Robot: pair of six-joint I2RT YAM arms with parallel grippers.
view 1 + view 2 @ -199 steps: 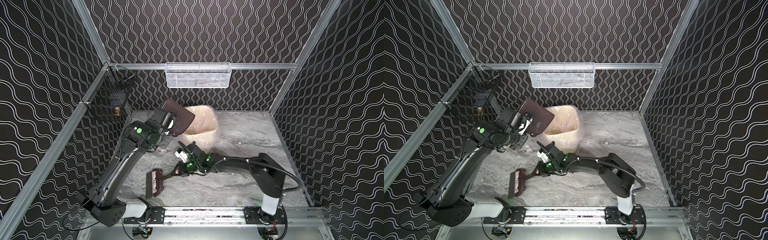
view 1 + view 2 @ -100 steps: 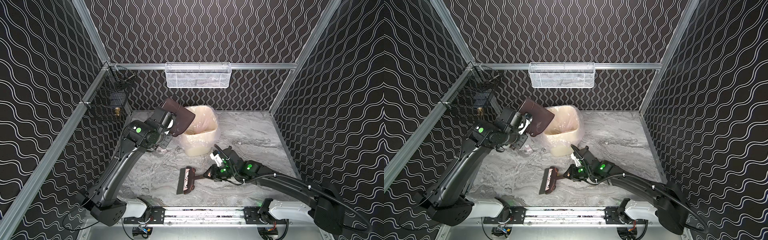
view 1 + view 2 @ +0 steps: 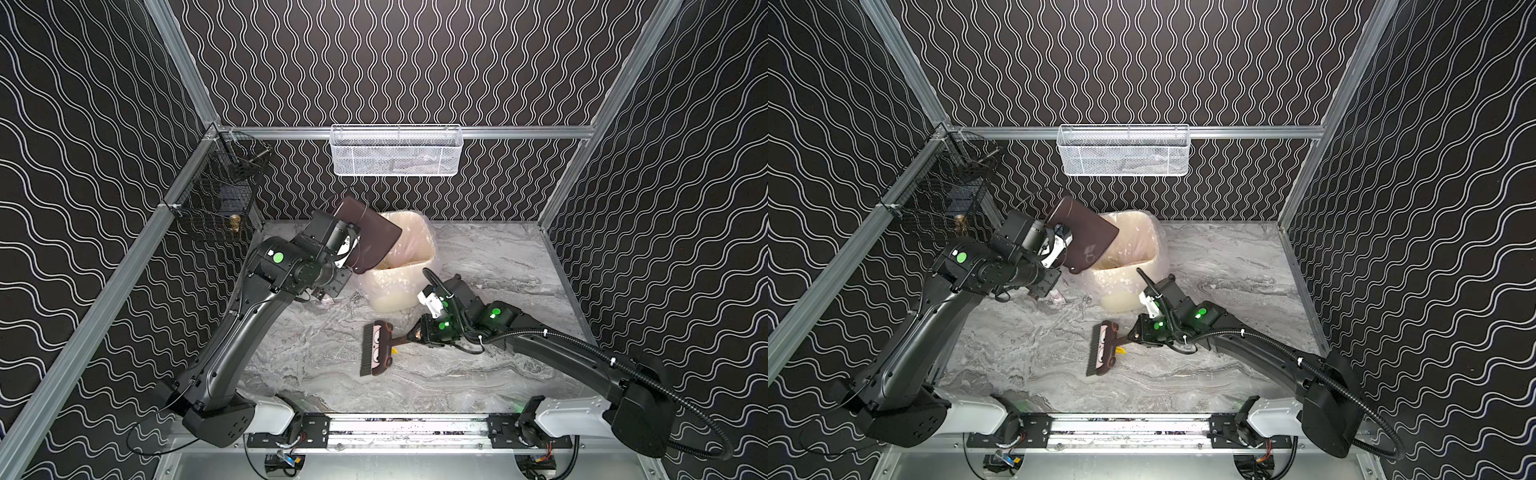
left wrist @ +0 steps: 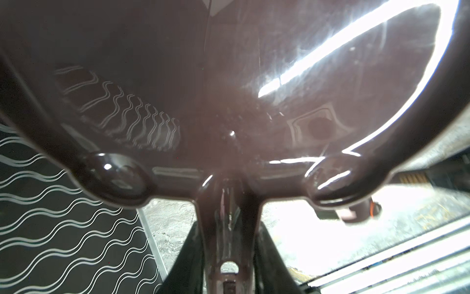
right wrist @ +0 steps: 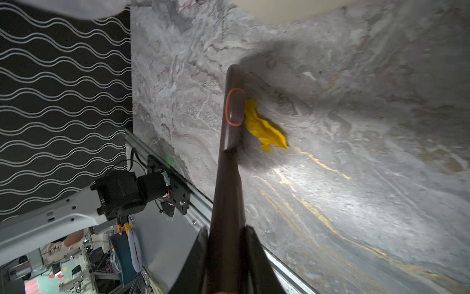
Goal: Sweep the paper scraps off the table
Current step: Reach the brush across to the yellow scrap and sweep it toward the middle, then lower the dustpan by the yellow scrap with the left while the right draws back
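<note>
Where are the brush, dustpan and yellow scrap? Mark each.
brush (image 3: 377, 348), in a top view, back of the head
dustpan (image 3: 370, 237), in a top view, broad face
yellow scrap (image 5: 264, 129), right wrist view, crumpled middle

Robot lab cell, aluminium rails (image 3: 519, 132), wavy-lined walls (image 3: 374, 62)

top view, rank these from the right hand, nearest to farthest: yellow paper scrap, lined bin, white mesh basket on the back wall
1. yellow paper scrap: lying by the brush, right beside the right hand.
2. lined bin: farther back, toward the back wall.
3. white mesh basket: hung high on the back rail, clearly farthest.
</note>
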